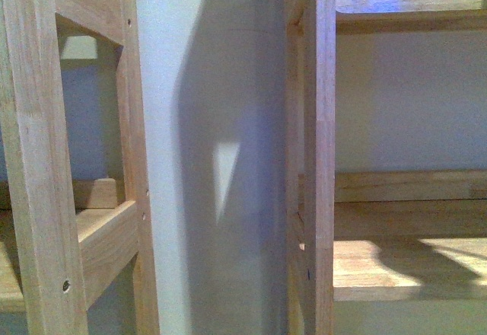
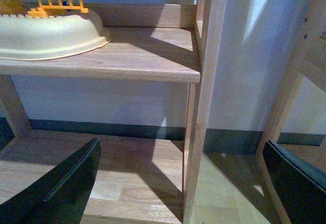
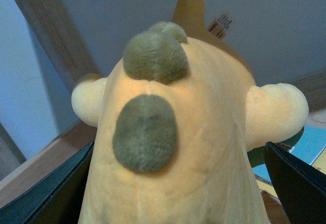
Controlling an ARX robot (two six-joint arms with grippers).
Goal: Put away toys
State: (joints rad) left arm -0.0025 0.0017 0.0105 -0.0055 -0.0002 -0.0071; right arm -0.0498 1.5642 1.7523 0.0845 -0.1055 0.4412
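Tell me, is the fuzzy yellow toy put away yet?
Not yet. The plush animal sits between the right gripper's fingers, filling the right wrist view, so it looks held rather than stored. The left gripper is open and empty, facing a wooden shelf that carries a cream toy base with an orange fence. Still left: setting the plush down and letting go.

Dim and bluish in the front view, grainy and soft throughout; broad slanted shadow across the wall (image 1: 221,152), with one pale triangle of light inside it; bright sun patch on the right shelf (image 1: 411,263). Sharper from the left wrist; sunlit streaks on the boards (image 2: 142,183), hard diagonal shadows. Close plush (image 3: 168,147) warmly lit, edges slightly blurred.
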